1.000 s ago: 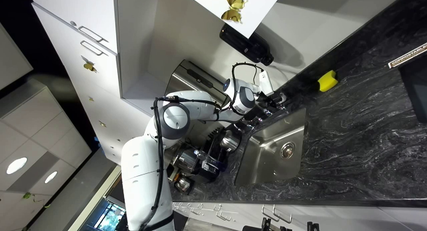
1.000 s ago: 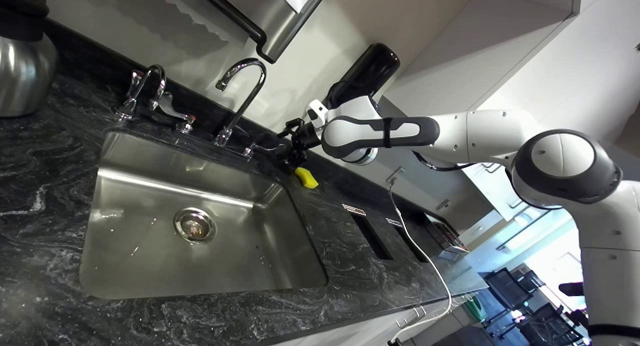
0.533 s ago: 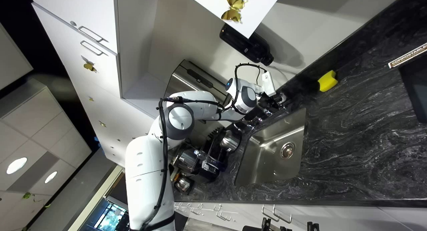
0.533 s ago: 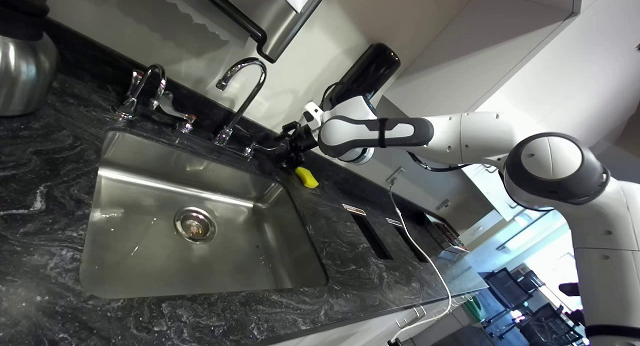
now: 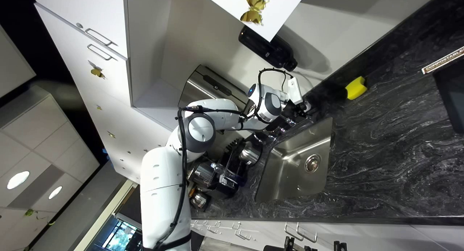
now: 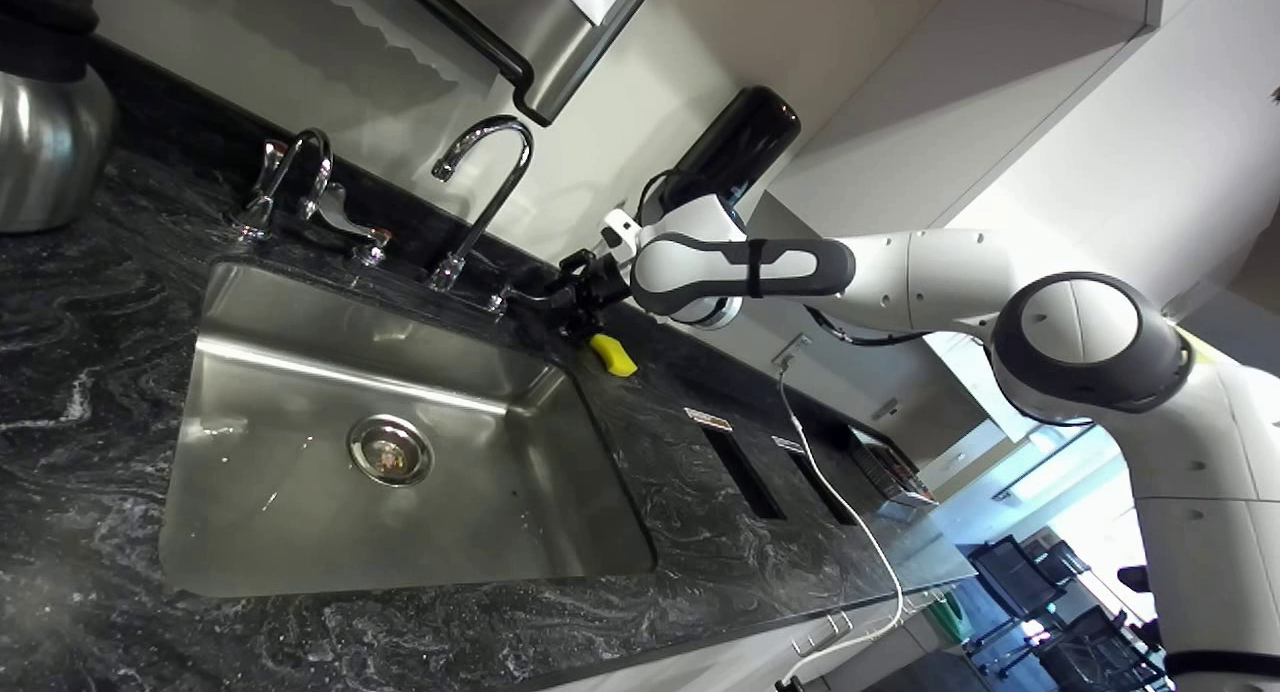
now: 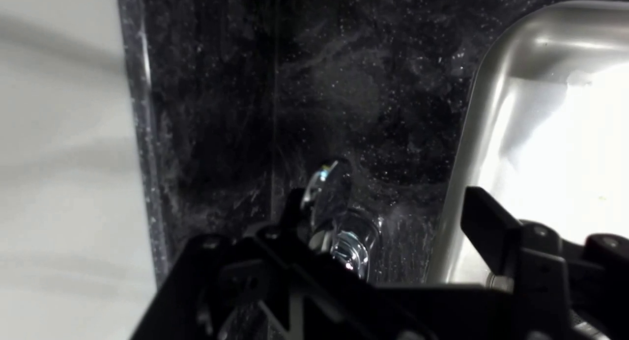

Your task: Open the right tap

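The right tap handle is a chrome lever (image 7: 327, 195) on a round chrome base (image 7: 351, 251) in the wrist view. Its base (image 6: 499, 301) also shows in an exterior view, right of the tall curved chrome spout (image 6: 505, 187). My gripper (image 7: 385, 200) is open around the lever in the wrist view. The lever lies close to the left finger, with a wide gap to the right finger, which appears over the sink edge. I cannot tell whether the left finger touches it. The gripper also shows in both exterior views (image 5: 301, 109) (image 6: 575, 297), low at the counter's back edge.
A steel sink (image 6: 400, 562) lies in front of the taps. A yellow sponge (image 6: 612, 356) is just beside the gripper. A smaller chrome faucet (image 6: 318, 167) and another lever (image 6: 340, 217) stand to the left. A black bottle-shaped dispenser (image 6: 735, 142) hangs on the wall above.
The arm has shifted slightly. The gripper has moved a little lower and toward the tap handle, away from the dispenser. The tap, sponge and sink look unchanged.
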Robot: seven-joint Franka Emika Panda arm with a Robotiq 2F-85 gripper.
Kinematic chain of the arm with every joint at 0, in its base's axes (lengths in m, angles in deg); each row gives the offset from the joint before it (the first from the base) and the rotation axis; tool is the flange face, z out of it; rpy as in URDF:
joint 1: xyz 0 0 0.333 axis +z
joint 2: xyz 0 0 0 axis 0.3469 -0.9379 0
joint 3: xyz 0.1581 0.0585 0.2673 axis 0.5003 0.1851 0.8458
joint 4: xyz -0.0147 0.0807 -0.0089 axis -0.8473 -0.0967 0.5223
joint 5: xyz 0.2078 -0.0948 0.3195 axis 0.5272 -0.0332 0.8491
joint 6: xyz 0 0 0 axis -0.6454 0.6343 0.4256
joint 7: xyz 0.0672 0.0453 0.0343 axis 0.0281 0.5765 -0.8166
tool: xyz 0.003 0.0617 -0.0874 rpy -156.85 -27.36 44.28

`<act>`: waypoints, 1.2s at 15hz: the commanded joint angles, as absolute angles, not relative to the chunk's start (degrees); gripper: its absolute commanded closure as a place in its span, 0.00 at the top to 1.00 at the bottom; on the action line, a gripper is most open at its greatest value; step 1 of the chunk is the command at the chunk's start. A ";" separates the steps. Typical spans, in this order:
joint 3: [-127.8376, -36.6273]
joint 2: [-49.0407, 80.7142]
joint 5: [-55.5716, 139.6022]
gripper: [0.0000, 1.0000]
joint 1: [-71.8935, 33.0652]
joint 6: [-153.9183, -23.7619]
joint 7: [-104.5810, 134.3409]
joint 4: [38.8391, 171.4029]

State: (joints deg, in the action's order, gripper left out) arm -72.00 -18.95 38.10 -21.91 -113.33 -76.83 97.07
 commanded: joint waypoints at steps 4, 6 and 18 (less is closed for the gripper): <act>-72.63 -20.37 36.21 0.28 -21.02 -110.85 -73.64 93.38; -72.61 -20.62 35.88 0.13 -20.97 -110.79 -73.17 92.78; -70.94 -20.27 36.90 0.04 -20.99 -109.58 -65.38 93.13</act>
